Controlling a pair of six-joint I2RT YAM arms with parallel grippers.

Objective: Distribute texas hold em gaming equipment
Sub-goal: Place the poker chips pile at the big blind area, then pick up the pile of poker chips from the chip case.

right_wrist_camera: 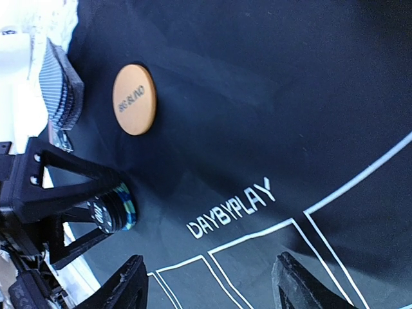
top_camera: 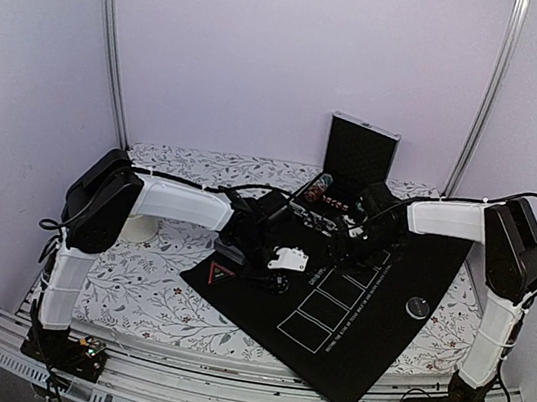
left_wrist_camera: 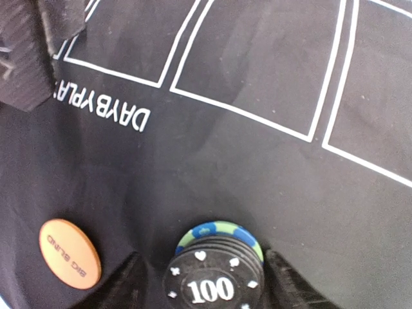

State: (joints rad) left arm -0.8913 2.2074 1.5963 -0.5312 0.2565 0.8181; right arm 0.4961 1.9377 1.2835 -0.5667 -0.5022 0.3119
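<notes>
My left gripper (left_wrist_camera: 212,286) is open around a short stack of poker chips (left_wrist_camera: 215,270): black "100" chips over a blue-green one. I cannot tell whether the stack touches the black mat (left_wrist_camera: 257,161). The stack also shows in the right wrist view (right_wrist_camera: 114,212). An orange "BIG BLIND" disc (left_wrist_camera: 69,253) lies on the mat just left of it and shows in the right wrist view too (right_wrist_camera: 134,100). My right gripper (right_wrist_camera: 209,283) is open and empty above the "DAYBYPLAY" print. A dark disc (top_camera: 418,306) lies on the mat's right part. No cards clearly show.
An open black case (top_camera: 360,152) with chips in its tray (top_camera: 323,191) stands behind the mat (top_camera: 263,306). The two grippers, left (top_camera: 277,268) and right (top_camera: 348,245), are close together. A cream cup (top_camera: 140,230) sits by the left arm. White card boxes (top_camera: 334,302) are printed on the mat.
</notes>
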